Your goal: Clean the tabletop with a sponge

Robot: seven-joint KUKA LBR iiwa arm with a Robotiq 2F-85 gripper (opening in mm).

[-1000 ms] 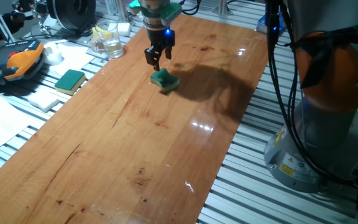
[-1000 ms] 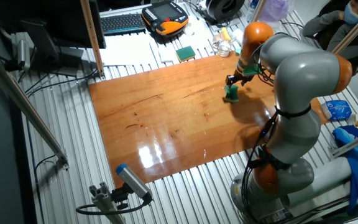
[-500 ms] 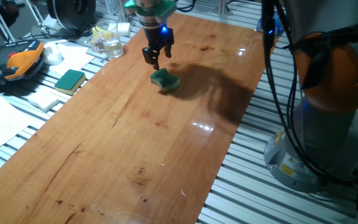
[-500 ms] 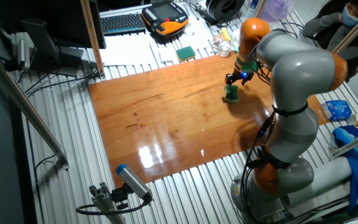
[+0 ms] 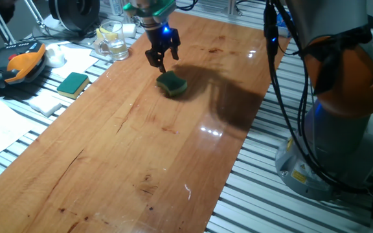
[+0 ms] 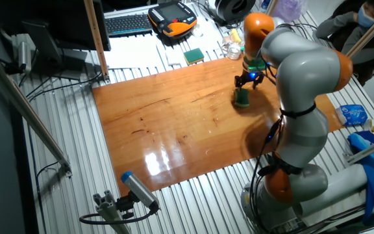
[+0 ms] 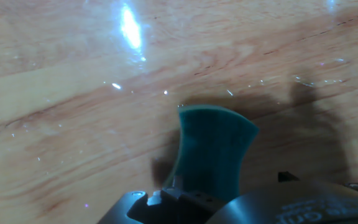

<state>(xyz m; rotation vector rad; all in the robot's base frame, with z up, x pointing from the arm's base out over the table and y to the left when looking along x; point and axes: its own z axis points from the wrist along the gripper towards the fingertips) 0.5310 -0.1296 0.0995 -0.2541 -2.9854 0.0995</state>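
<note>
1. Right, the sponge [image 5: 172, 83] lies flat on the counter [image 5: 141, 142], teal-green, on the far half of the board and slightly toward the clutter side of its middle line; the other fixed view shows it [image 6: 241, 99] near the board's edge closest to the clutter.
2. Up close in the hand view, the sponge [image 7: 213, 152] shows its curved, waisted sides against the glossy reddish wood [image 7: 73, 93], with a dark shadow around it.
3. The tool [image 5: 159, 59] hangs just above and slightly behind the sponge, fingers pointing down, a blue light glowing on its body; it is not touching the sponge.
4. Its fingers look spread a little and hold nothing, seen best in the first fixed view; the other fixed view shows the tool [image 6: 247, 81] too small to confirm.
5. The arm [image 6: 304, 71], grey with orange joints, arches over from its base [image 5: 329, 162] beside the counter and throws a broad shadow over the wood near the sponge.
6. Off the board on the ribbed metal frame, another green sponge [image 5: 73, 83] rests beside a white pad, well apart from the task's sponge.
7. Nearby stand a glass mug [image 5: 112, 40] and an orange handheld pendant [image 5: 21, 65].
</note>
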